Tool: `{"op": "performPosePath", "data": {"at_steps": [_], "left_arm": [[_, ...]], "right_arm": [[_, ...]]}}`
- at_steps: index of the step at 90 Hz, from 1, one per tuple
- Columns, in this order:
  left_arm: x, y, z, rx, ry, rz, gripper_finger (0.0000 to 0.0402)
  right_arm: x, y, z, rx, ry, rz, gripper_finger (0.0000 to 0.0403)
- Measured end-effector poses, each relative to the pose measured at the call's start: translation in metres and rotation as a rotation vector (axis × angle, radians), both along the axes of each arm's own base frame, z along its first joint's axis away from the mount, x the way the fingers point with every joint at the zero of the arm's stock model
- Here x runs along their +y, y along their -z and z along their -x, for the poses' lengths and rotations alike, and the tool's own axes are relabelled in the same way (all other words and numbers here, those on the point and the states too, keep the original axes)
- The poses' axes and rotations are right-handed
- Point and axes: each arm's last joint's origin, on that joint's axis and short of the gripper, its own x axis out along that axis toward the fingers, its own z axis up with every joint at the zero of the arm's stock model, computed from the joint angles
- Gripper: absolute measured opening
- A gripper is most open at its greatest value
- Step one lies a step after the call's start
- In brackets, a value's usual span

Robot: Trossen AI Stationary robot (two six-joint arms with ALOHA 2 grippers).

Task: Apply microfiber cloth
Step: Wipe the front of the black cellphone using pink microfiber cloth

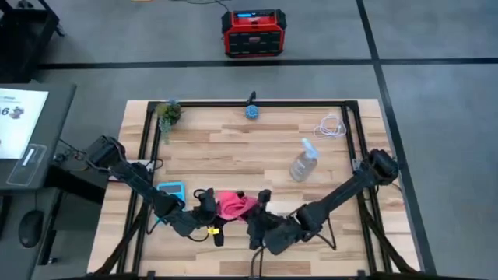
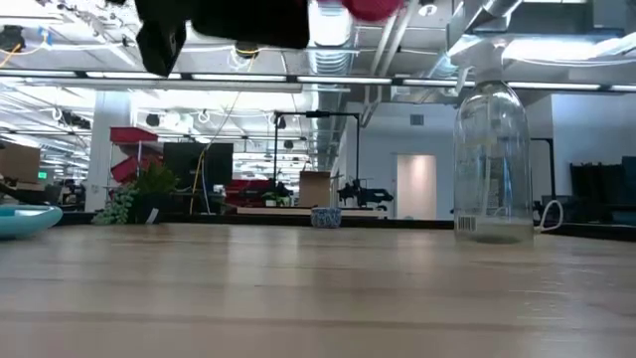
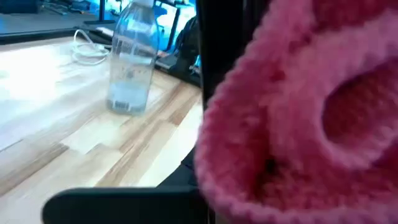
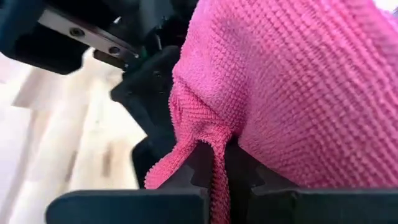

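Note:
The pink-red microfiber cloth (image 1: 233, 204) is bunched up between my two grippers near the table's front edge. In the low view the cloth (image 2: 373, 8) hangs high above the tabletop. My right gripper (image 1: 261, 207) reaches it from the right and is shut on it. My left gripper (image 1: 205, 201) sits right against the cloth's left side. The cloth (image 3: 298, 124) fills most of the left wrist view, next to a black upright part (image 3: 224, 56) that I cannot identify. My right gripper pinches a narrow fold at the cloth's lower edge (image 4: 214, 163) between its two fingers, coming level from the table's right. The rest of the cloth (image 4: 298, 81) bulges beyond the fingers in several layers. It is lifted clear of the table.
A light blue calculator (image 1: 171, 189) lies just left of my left gripper. A clear spray bottle (image 1: 303, 163) stands to the right of centre. At the far edge are a small plant (image 1: 167, 113), a blue cup (image 1: 252, 111) and a white cable (image 1: 331, 127).

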Motion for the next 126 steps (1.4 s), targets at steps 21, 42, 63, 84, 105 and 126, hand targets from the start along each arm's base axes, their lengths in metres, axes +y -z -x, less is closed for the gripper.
{"op": "performPosePath", "data": {"at_steps": [21, 42, 63, 84, 105, 126], "left_arm": [[-0.002, -0.001, -0.001, 0.011, 0.018, 0.004, 0.0005], [-0.003, 0.002, 0.0, 0.031, 0.042, -0.008, 0.0005], [-0.003, 0.001, 0.0, 0.029, 0.021, 0.003, 0.0005], [-0.001, 0.001, 0.0, 0.021, -0.024, 0.011, 0.0005], [0.0, -0.002, 0.0, -0.022, -0.085, 0.02, 0.0005], [0.0, -0.006, -0.002, -0.033, -0.089, 0.024, 0.0005]], "right_arm": [[-0.001, -0.035, 0.0, -0.11, 0.128, 0.052, 0.0001], [0.015, -0.021, 0.013, -0.023, 0.029, -0.023, 0.0001], [0.027, -0.034, 0.043, -0.064, 0.316, 0.25, 0.0001], [0.052, -0.046, 0.074, 0.015, -0.001, 0.125, 0.0001], [0.055, -0.015, 0.068, 0.228, -0.303, -0.2, 0.0001], [0.03, -0.001, 0.026, 0.045, -0.103, -0.183, 0.0001]]}}
